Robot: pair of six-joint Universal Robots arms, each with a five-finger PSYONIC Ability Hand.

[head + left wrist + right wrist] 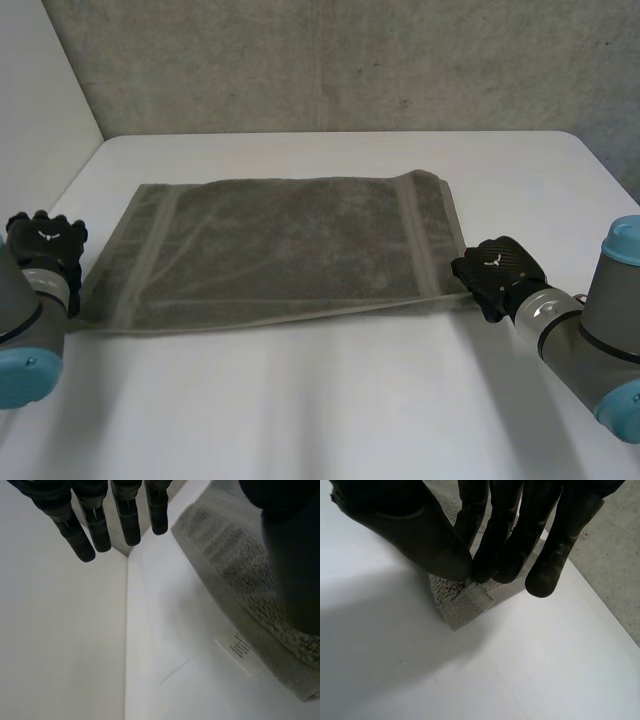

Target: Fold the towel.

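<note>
Quick update from my end: the towel [290,250] is lying flat across the middle of the white table [330,420], with 2 paler stripes near its short ends. My right hand [497,272] is at the near right corner, and the wrist cam shows its thumb and fingers pinched on that corner. My left hand [45,245] sits just beside the near left corner. Its fingers [127,520] are straight and holding nothing. The towel's edge and small white label [241,650] are next to the thumb.
</note>
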